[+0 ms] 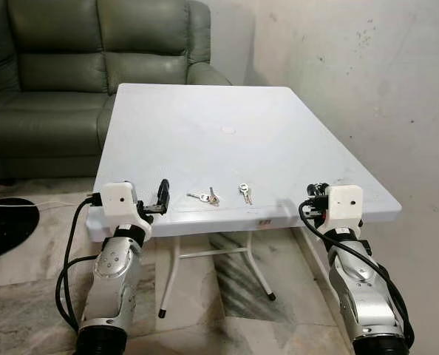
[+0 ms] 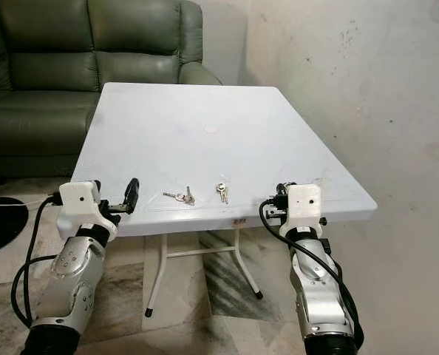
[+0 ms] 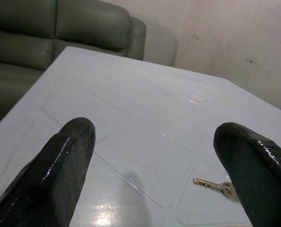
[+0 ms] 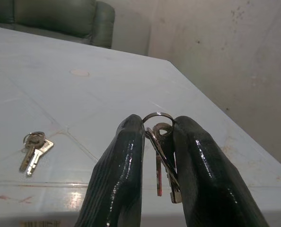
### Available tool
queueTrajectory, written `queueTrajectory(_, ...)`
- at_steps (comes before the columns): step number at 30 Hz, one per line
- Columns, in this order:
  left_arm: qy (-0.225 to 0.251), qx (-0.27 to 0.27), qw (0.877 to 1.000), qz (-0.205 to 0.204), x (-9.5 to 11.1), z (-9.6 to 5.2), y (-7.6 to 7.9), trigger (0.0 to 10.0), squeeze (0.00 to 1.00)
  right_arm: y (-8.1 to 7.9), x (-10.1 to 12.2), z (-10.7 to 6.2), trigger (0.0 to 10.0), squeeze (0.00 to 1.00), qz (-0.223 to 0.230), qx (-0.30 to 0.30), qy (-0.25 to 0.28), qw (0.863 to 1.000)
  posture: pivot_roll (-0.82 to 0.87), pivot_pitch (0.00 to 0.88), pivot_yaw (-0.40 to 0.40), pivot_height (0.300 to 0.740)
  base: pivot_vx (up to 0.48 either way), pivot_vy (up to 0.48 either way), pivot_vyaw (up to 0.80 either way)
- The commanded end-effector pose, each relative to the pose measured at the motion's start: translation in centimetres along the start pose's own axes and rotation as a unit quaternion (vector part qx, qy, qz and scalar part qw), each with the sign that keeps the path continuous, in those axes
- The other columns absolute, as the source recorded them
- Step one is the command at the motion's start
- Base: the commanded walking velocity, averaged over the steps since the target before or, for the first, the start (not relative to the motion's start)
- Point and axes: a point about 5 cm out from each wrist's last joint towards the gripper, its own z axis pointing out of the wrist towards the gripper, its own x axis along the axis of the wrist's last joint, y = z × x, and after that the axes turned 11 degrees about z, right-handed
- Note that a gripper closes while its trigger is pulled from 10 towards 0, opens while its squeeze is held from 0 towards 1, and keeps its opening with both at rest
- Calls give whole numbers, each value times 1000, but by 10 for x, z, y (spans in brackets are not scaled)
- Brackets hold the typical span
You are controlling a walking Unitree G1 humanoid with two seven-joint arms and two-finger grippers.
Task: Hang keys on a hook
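My right gripper (image 4: 157, 137) is shut on a bunch of keys (image 4: 162, 161) on a ring, held between its black fingers at the front right edge of the white table (image 1: 205, 111). Two more key sets lie on the table near the front edge: one (image 1: 205, 197) left of centre and one (image 1: 244, 192) at the centre, the latter also seen as keys (image 4: 32, 149) in the right wrist view. My left gripper (image 1: 160, 198) stands open at the table's front left edge, with a key (image 3: 216, 185) lying beyond its fingers.
A dark green sofa (image 1: 72, 66) stands behind the table on the left. A bare plaster wall (image 1: 367, 81) runs along the right. A black round base (image 1: 5, 222) sits on the marble floor at the left. The table has thin white folding legs (image 1: 168, 274).
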Motion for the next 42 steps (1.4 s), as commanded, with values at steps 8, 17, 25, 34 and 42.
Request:
queueTrajectory(8, -4, -3, 1000, 0, -3, -2, 3, 10000, 0, 3, 1, -2, 10000, 0, -3, -2, 2, 1000, 24, 0, -71, 740, 0, -333, -747)
queueTrajectory(17, -6, 2, 1000, -2, -4, -3, 2, 10000, 0, 5, 2, -1, 10000, 0, -4, -2, 1, 1000, 25, 2, -79, 740, 0, -435, -747)
queueTrajectory(25, -3, 12, 1000, -25, -4, -4, 2, 10000, 0, 6, 2, -2, 10000, 0, -7, 0, 0, 1000, 25, 5, -86, 740, 0, -301, -746)
queueTrajectory(34, -8, 14, 1000, -26, -6, -5, 3, 10000, 0, 6, 4, -2, 10000, 0, -7, 1, 1, 1000, 22, 13, -87, 740, 0, 0, -747)
queueTrajectory(42, -13, 20, 999, -47, -6, -6, 5, 10000, 0, 4, 8, -4, 10000, 0, 6, 18, 16, 1000, 22, 18, -90, 740, 0, 0, -183)
